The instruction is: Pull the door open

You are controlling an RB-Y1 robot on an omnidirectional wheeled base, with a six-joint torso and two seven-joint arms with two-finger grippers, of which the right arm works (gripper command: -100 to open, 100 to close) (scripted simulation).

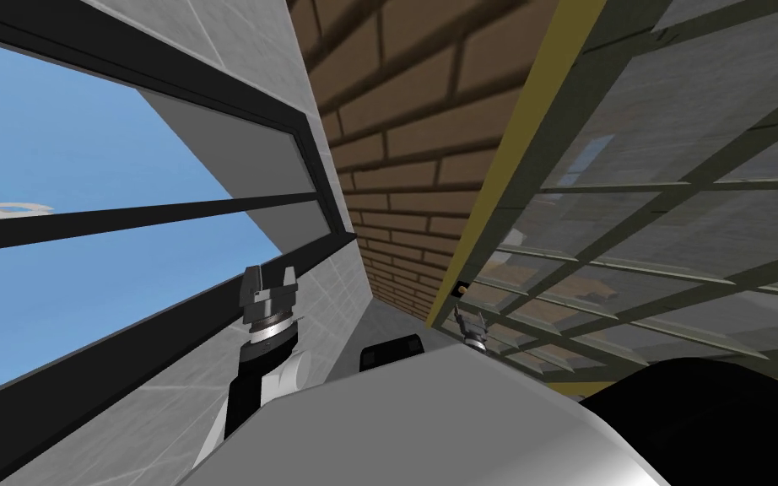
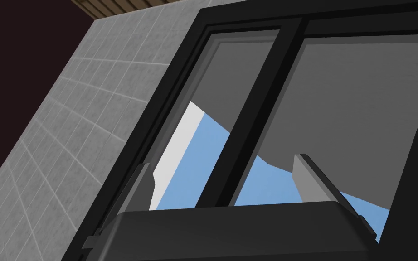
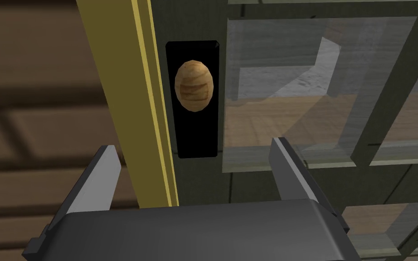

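Observation:
A dark olive door (image 3: 203, 181) with glass panes in a grid sits in a yellow frame (image 3: 113, 81). A brownish oval knob (image 3: 193, 86) is mounted on a black plate (image 3: 196, 136) at the door's edge beside the frame. My right gripper (image 3: 194, 161) is open, short of the knob, its fingers apart and touching nothing. In the head view that gripper (image 1: 471, 324) shows small just below the knob (image 1: 461, 289) at the door (image 1: 649, 211). My left gripper (image 1: 269, 282) is raised at my left, open and holding nothing (image 2: 224, 179).
A brown brick wall (image 1: 396, 152) runs beside the door frame (image 1: 505, 169). On my left a grey tiled wall (image 1: 168, 405) holds a black-framed window (image 1: 126, 211) with blue sky behind it.

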